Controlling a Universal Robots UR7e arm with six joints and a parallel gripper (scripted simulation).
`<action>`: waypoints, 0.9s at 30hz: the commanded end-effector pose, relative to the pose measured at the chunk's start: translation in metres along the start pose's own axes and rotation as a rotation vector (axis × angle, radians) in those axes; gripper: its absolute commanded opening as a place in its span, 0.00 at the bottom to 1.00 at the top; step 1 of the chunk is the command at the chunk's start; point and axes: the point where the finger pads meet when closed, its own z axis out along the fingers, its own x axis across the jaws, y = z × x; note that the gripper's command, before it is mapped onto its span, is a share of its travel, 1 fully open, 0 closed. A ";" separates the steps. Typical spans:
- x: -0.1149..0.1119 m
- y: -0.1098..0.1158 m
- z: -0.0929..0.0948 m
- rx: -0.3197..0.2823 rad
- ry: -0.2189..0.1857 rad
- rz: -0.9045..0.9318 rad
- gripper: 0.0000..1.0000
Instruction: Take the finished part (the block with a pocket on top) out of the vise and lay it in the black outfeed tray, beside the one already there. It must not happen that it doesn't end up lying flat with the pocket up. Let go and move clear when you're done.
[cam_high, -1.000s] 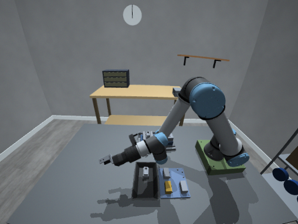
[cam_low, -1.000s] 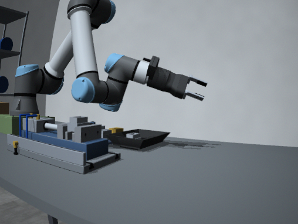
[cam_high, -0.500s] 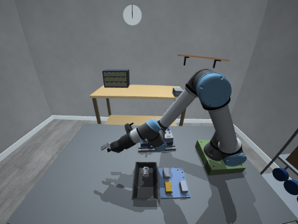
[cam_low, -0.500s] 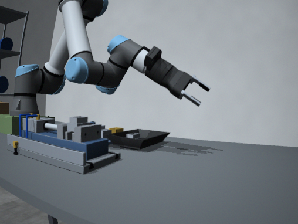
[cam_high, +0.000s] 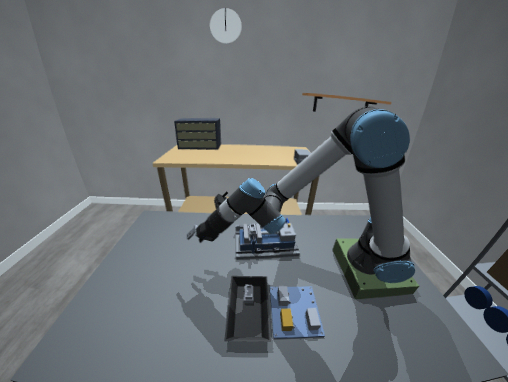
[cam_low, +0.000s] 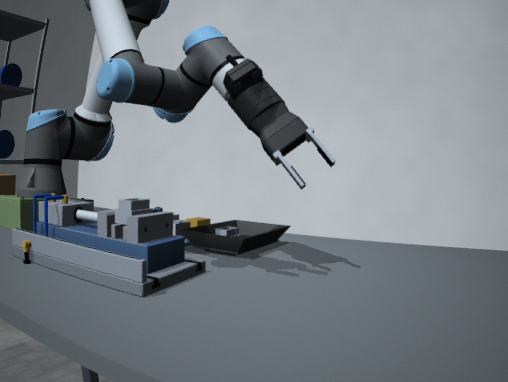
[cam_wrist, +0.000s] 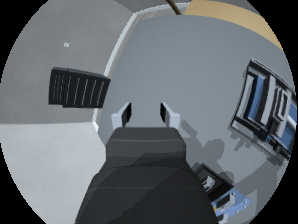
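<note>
Part (cam_low: 134, 205) sat clamped in the vise (cam_low: 107, 235), lower left of the exterior view. Claw (cam_low: 304, 161), fingers apart and empty, hung well right; it should swing back, descend squarely over the part.

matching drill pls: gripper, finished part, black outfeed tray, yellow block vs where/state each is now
1. gripper
2. finished part
3. black outfeed tray
4. yellow block

A. on the blue plate
B. in the vise
C. open, holding nothing, in the air
D. holds one part already

Pairs: 1-C, 2-B, 3-D, 4-A
</note>
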 end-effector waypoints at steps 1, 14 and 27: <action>0.025 -0.023 -0.012 -0.009 0.114 0.048 1.00; 0.093 -0.059 -0.058 -0.040 0.366 0.159 1.00; 0.155 -0.070 -0.123 -0.094 0.594 0.256 1.00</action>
